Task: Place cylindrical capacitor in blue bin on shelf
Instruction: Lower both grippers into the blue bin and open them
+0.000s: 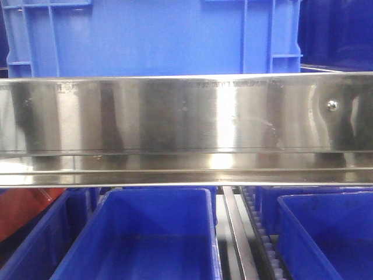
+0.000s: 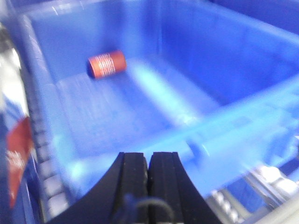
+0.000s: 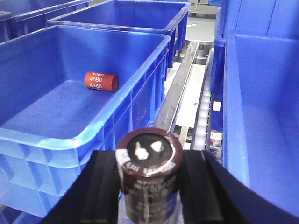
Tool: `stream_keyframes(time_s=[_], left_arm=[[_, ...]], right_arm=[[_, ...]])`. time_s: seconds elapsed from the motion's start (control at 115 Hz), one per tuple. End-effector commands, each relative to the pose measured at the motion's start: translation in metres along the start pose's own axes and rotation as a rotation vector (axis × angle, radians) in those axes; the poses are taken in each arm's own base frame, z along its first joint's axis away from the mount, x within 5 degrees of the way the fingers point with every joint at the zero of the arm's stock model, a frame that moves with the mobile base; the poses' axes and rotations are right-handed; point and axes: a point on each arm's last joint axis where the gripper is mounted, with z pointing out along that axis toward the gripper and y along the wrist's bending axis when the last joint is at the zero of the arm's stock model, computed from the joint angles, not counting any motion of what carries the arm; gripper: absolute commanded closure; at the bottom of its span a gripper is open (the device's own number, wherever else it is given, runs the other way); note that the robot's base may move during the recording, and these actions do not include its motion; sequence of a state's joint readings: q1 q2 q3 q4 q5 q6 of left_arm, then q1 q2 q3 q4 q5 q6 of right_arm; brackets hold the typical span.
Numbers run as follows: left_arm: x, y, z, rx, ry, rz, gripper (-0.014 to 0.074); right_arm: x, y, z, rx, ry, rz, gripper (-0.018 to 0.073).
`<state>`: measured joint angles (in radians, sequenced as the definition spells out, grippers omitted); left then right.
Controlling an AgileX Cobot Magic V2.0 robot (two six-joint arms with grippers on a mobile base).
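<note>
Heads up: your right pincer [image 3: 149,186] is clamped on the dark brown cylindrical capacitor [image 3: 149,179], terminals facing the camera. It sits just outside the near right corner of the open blue plastic bin [image 3: 56,135], not over the bin's floor. Let go here and I reckon it drops into the gap by the white roller track [image 3: 203,112], or clips the rim and bounces off. That smooth can could also slip or tilt in the grip.

An orange cylinder marked 4680 [image 3: 101,81] already lies in the bin, so a drop might knock it.

The left pincer [image 2: 148,172] is squeezed together on nothing.

Hard to judge:
- Where the pads meet the can is cut off at the bottom edge.
- The left wrist view is smeared.
- In the front view, the shiny steel shelf rail [image 1: 186,116] blocks both arms.
</note>
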<state>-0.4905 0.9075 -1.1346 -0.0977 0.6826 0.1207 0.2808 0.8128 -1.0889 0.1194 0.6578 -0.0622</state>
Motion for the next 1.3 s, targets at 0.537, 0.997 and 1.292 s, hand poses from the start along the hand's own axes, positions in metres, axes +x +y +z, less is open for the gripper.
stream_keyframes(time_s=[0.537, 0.997, 1.292], left_arm=[[0.035, -0.007, -0.082, -0.01, -0.236, 0.009, 0.0708], [0.034, -0.007, -0.082, -0.011, -0.247, 0.009, 0.0708], [0.034, -0.007, -0.082, -0.009, -0.249, 0.006, 0.0708]], right_arm=[[-0.08, 0.063, 0.083, -0.252, -0.007, -0.194, 0.0721], [-0.06, 0.103, 0.222, -0.296, 0.225, -0.228, 0.0721], [-0.021, 0.113, 0.273, -0.328, 0.356, -0.184, 0.0608]])
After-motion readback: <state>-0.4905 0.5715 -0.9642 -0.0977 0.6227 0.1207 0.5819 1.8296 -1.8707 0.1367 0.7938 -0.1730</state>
